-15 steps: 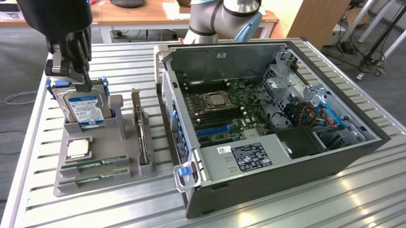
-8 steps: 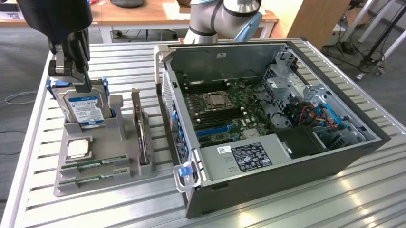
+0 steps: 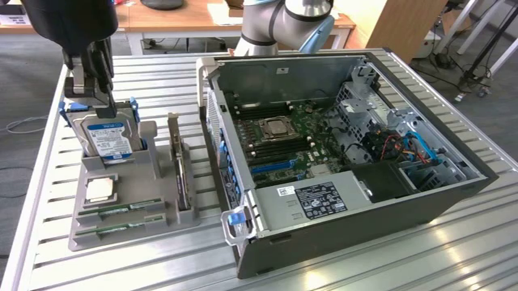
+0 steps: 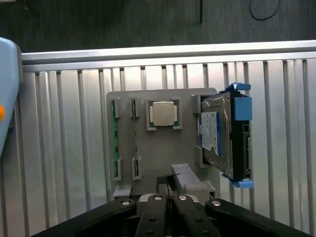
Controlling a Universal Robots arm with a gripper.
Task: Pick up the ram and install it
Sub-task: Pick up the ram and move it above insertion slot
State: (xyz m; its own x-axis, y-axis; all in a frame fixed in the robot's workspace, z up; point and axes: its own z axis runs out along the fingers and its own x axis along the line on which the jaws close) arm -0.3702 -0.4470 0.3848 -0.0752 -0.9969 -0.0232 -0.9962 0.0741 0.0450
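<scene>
While the end effector [image 3: 101,104] [image 4: 169,195] hangs above the grey fixture [image 3: 162,221], near the hard drive [image 3: 109,138], its fingers are pressed together with nothing between them. The ram [image 3: 121,210] [image 4: 114,143] sits edge-up in a fixture slot just beside the processor [image 3: 101,188], well apart from the open computer case [image 3: 348,170] on the slatted surface [image 3: 389,254]. A sound pick probably calls for parted jaws set across the stick's thin edge, centred along its length, then a straight vertical lift.
</scene>
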